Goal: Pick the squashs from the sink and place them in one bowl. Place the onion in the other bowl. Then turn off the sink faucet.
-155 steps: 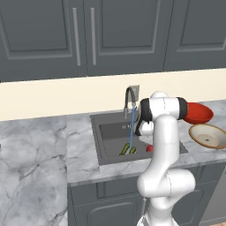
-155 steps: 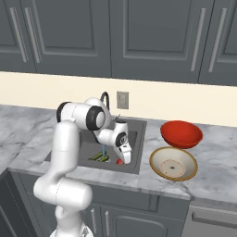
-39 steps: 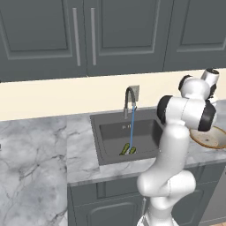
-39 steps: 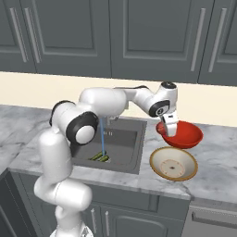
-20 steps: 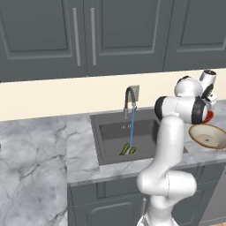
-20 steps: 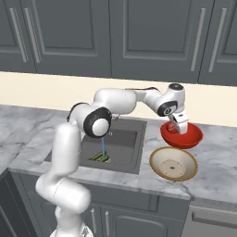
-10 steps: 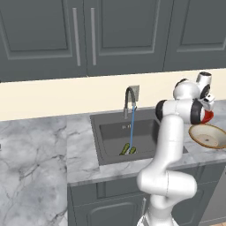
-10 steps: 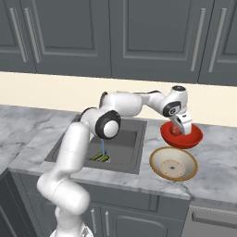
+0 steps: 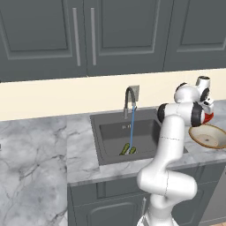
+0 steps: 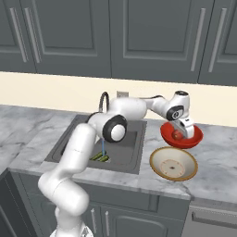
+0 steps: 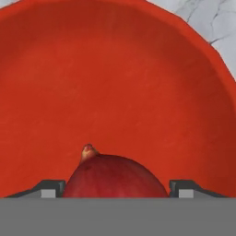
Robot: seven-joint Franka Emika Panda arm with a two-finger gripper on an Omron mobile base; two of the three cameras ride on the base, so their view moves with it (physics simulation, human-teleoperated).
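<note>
Gripper (image 10: 180,134) sits over the bright red rounded bowl (image 10: 194,137) at the right end of the marble counter (image 10: 217,152), and from my seat I read its 2 dark fingers (image 11: 50,188) as spread wide, 1 on each side of the small round red-maroon onion (image 11: 113,177). In the hand view the onion lies inside the red bowl between the fingertips, with its pale stem tip pointing up; whether the pads touch its skin I cannot tell. From the right base view I see the onion as a small dark ball in the bowl just beside the gripper. Nearer to me, just in front of the red bowl, stands the shallow pale beige bowl with a thin brown rim (image 10: 173,163). To the left, the dark grey rectangular metal sink (image 9: 112,139) holds the 2 slim dark green squashes (image 9: 127,149), lying close together on the basin floor toward its near edge. The slim grey gooseneck faucet (image 9: 129,99) at the far side of the sink has a thin blue stream of water (image 9: 131,132) falling from its spout into the basin beside the squashes.
</note>
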